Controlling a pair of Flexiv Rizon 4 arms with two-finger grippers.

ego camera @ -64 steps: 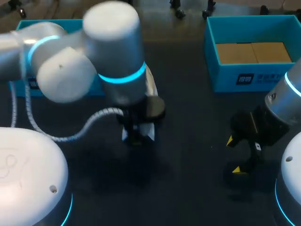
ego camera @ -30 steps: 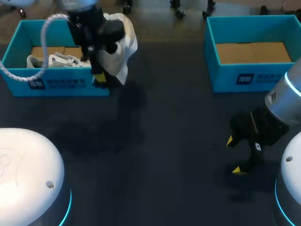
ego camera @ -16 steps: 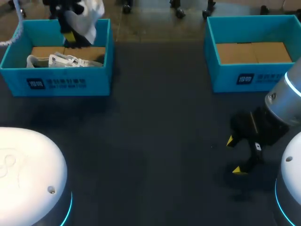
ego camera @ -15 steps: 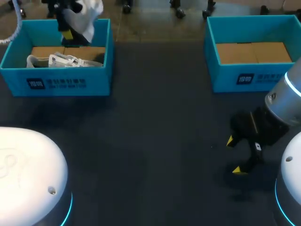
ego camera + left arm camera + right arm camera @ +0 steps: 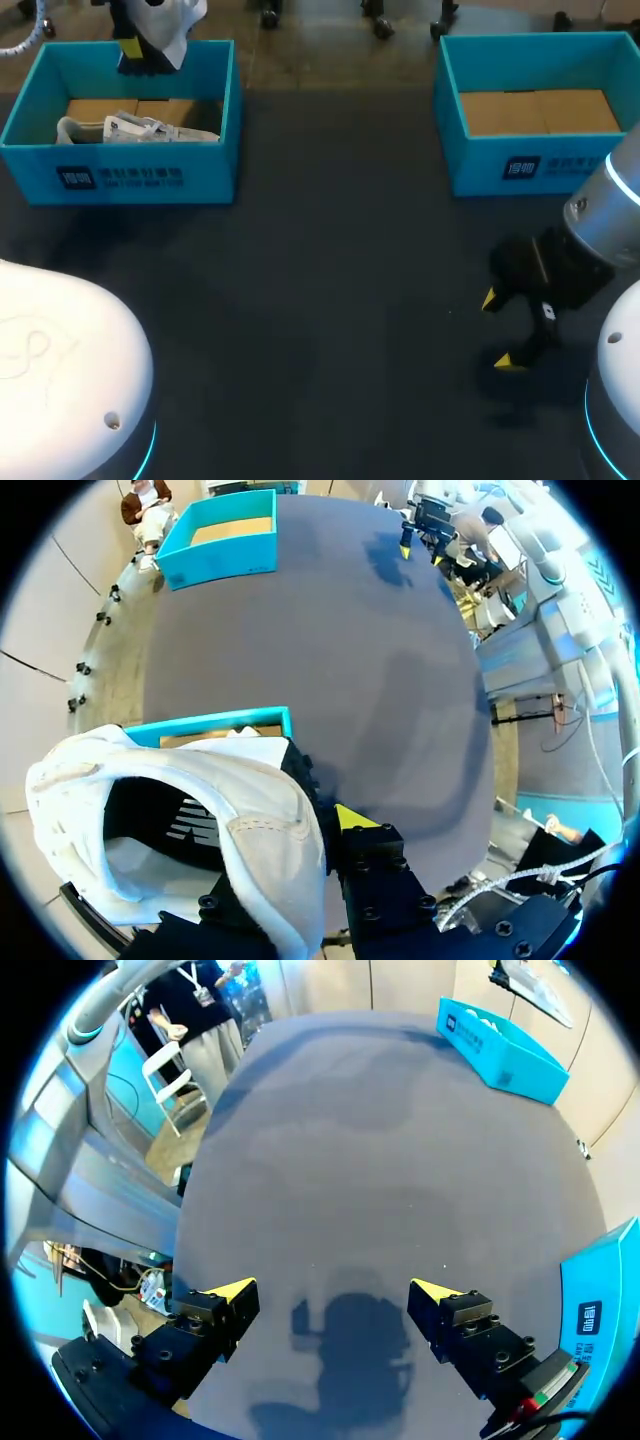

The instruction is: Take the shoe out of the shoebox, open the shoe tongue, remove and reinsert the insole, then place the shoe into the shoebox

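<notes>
Nearest, the right pincer (image 5: 500, 330) hangs with its yellow tips apart over the bare dark surface (image 5: 330, 300), with open room around it. Beyond, the right shoebox (image 5: 540, 165) holds a cardboard lining (image 5: 540, 110); the left shoebox (image 5: 130, 178) holds a pale shoe (image 5: 135, 128). Farthest, the left pincer (image 5: 135, 52) is clamped on a white shoe (image 5: 172, 18) above that box's back wall.
</notes>
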